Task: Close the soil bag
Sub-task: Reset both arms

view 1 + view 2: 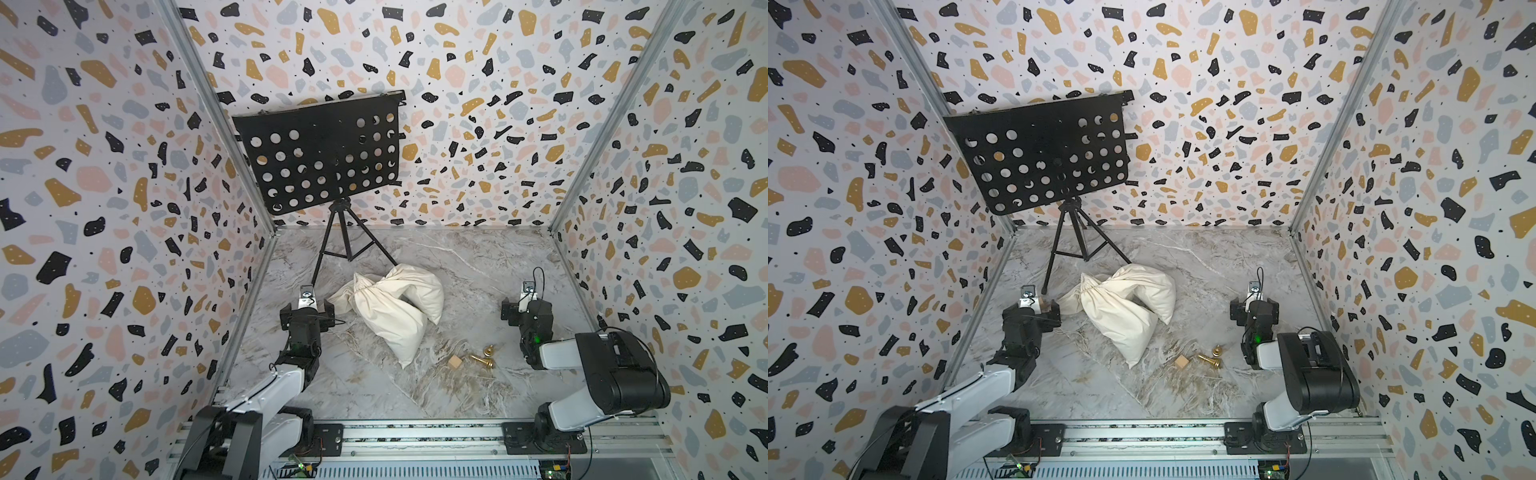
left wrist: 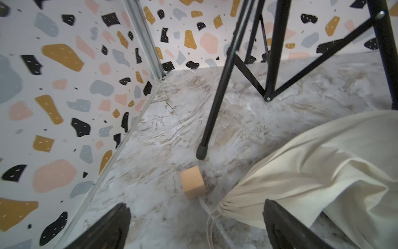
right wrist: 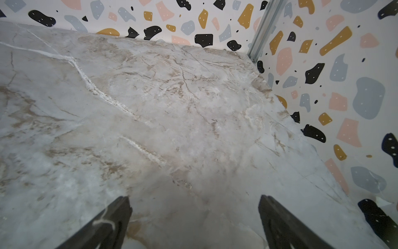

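The soil bag (image 1: pixel 395 309) (image 1: pixel 1125 309) is a cream cloth drawstring sack lying slumped on the marble floor in both top views. In the left wrist view its neck (image 2: pixel 228 201) is gathered, and thin drawstrings (image 2: pixel 210 228) trail from it between my fingers. Near the neck lies a small wooden cube (image 2: pixel 192 182). My left gripper (image 1: pixel 307 307) (image 2: pixel 195 208) is open just left of the bag's neck and holds nothing. Well right of the bag, my right gripper (image 1: pixel 524 307) (image 3: pixel 195 200) is open over bare floor.
A black music stand (image 1: pixel 320 153) on a tripod stands behind the bag, one foot (image 2: pixel 200 154) close to the cube. Another wooden cube (image 1: pixel 455 362) and two brass pieces (image 1: pixel 482 359) lie in front of the bag. Patterned walls enclose the floor.
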`<state>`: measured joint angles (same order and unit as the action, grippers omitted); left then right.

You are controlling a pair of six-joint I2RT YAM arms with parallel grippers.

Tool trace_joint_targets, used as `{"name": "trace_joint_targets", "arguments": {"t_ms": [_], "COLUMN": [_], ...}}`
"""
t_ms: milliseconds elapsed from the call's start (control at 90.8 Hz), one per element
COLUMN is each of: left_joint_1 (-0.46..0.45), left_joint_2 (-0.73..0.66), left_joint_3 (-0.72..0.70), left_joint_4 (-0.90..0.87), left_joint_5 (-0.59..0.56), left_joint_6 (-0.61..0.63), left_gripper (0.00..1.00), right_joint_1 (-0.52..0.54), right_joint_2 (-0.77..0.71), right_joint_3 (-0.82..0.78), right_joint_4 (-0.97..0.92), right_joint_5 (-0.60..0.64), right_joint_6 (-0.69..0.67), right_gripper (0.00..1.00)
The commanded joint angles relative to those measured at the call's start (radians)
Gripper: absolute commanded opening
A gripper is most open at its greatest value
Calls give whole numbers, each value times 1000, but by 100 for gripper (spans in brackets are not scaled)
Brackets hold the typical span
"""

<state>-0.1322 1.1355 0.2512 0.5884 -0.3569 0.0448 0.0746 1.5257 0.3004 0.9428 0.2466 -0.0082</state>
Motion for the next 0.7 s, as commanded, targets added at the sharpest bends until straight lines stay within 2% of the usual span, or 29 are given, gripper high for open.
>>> {"name": "trace_joint_targets", "arguments": {"t_ms": [0, 66, 121, 187, 264, 385, 473, 551, 606, 639, 694], "left_joint_1": [-16, -24, -24, -18, -13, -12, -18, -17, -18, -17, -17], "left_joint_2": [79, 63, 76, 99, 118, 44, -17, -10, 28, 68, 141], "left_joint_3": [-1, 9, 19, 61, 91, -16, 3, 48, 40, 24, 10], "left_joint_4": [173, 121, 135, 71, 25, 123, 40, -35, 34, 132, 224], "left_joint_5": [87, 115, 97, 96, 134, 255, 235, 252, 315, 346, 333], "left_joint_6": [138, 146, 142, 133, 143, 191, 152, 83, 48, 45, 34], "left_gripper": [100, 100, 100, 100, 100, 100, 100, 100, 100, 100, 100], "right_joint_1": [-2, -2, -2, -2, -2, -2, -2, -3, -1, -2, -2], "right_joint_2": [-9, -11, -9, -10, -9, -9, -9, -9, -9, -9, -9], "right_joint_3": [29, 32, 32, 34, 35, 41, 42, 42, 42, 42, 42], "right_joint_4": [-10, -19, -17, -21, -22, -34, -35, -35, -34, -35, -34], "right_joint_5": [-6, -6, -6, -6, -6, -11, -10, -10, -11, -11, -10], "right_joint_6": [-6, -4, -5, -5, -4, -8, -8, -8, -8, -7, -7], "right_gripper": [100, 100, 100, 100, 100, 100, 100, 100, 100, 100, 100]}}
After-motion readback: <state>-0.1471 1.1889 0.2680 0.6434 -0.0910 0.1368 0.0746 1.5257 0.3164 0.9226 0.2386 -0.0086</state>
